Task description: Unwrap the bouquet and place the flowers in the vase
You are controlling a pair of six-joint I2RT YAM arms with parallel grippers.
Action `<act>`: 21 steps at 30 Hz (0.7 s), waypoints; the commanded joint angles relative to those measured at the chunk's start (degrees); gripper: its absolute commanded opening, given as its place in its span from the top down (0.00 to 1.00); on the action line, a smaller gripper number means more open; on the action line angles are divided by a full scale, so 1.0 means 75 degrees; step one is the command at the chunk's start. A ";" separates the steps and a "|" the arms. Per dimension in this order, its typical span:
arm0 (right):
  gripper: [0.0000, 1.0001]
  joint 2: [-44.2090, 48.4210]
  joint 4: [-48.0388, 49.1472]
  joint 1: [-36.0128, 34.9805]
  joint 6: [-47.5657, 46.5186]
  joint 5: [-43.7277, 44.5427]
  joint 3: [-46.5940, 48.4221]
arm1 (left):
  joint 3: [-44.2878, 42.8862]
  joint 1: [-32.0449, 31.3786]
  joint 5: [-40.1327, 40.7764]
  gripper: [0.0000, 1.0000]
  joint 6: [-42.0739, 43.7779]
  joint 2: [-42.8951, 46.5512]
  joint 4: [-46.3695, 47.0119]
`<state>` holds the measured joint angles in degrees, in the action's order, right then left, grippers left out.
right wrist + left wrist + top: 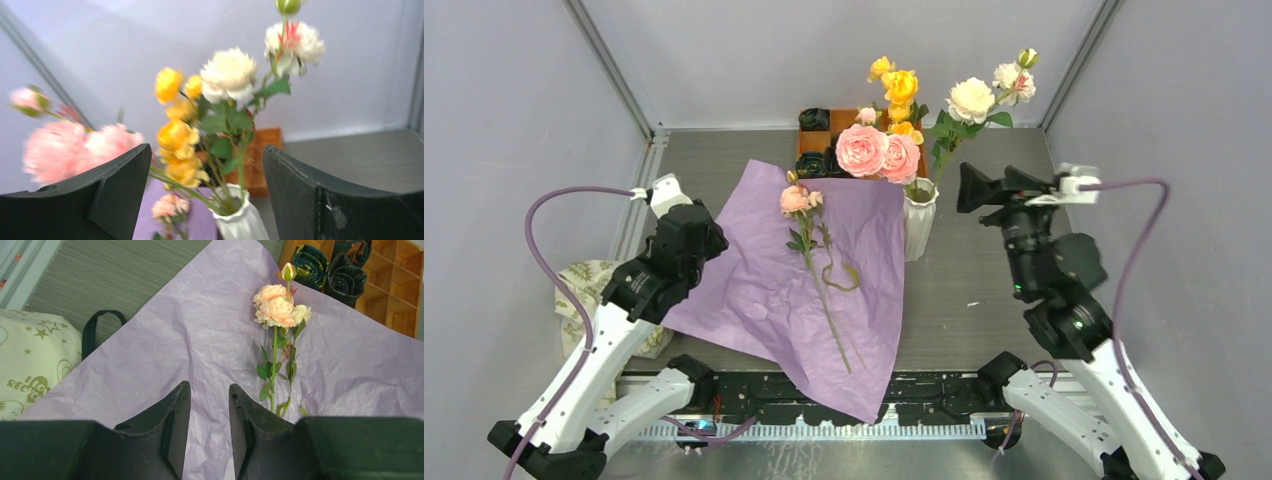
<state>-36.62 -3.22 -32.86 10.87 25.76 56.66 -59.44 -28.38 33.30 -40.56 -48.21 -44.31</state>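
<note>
The bouquet's purple paper [764, 290] lies spread flat on the table. One peach flower [796, 199] lies on it, its stem running toward me, and it also shows in the left wrist view [276, 310]. The white ribbed vase [919, 225] stands at the paper's right edge with pink [879, 152], yellow [900, 87] and cream [971, 100] flowers in it. My left gripper [210, 387] hovers over the paper's left part, open with nothing between its fingers. My right gripper [206, 149] hangs just right of the vase [245, 225], open and empty.
A wooden compartment tray [846, 118] with dark fabric coils [814, 120] stands behind the paper. A beige printed cloth [584, 290] lies at the left table edge with a black loop [102, 322] beside it. Grey enclosure walls close in on three sides.
</note>
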 commanded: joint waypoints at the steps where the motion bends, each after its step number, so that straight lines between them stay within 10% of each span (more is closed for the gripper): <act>1: 0.14 0.0462 -0.0931 -0.0001 0.0892 -0.0937 0.1093 | -0.0002 0.0022 -0.0204 0.65 -0.0193 -0.0145 0.0486; 14: 0.23 -0.1910 -0.1956 -0.0608 0.2327 -0.4580 0.3456 | -0.0356 0.0028 0.0505 0.65 -0.0186 0.0351 -0.0125; 21: 0.22 -0.3771 -0.3238 -0.6231 -0.0534 -0.0148 0.4391 | -0.0683 0.0031 0.1006 0.64 -0.0081 0.0356 -0.0458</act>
<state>-59.35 -22.63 -62.17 19.62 6.76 85.08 -61.39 -28.38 36.67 -41.56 -45.89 -46.68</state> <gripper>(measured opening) 0.773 0.358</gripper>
